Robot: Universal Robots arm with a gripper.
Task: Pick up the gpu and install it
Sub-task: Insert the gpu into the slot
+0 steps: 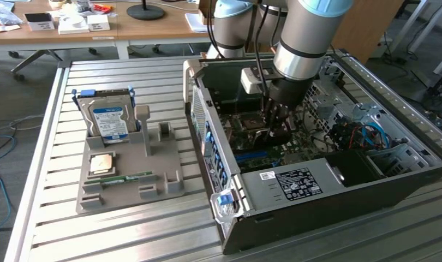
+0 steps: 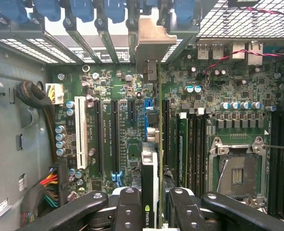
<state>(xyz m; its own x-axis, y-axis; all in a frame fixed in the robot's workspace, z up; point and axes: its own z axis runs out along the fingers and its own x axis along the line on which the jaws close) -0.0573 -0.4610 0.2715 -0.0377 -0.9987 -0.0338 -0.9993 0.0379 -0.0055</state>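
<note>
In the exterior view, the grey tray [image 1: 159,183] carrying the hard drive [image 1: 108,123] sits on the table [image 1: 75,232] at 9 o'clock from the open computer case [image 1: 316,204]. The hand [image 1: 275,123] reaches down inside the case. The wrist view adds the grip: 2 fingers [image 2: 127,204] clamp the gpu [image 2: 150,168], which stands on edge over the motherboard [image 2: 117,82] slots. Its long axis runs from the hand toward its silver bracket [image 2: 151,41].
</note>
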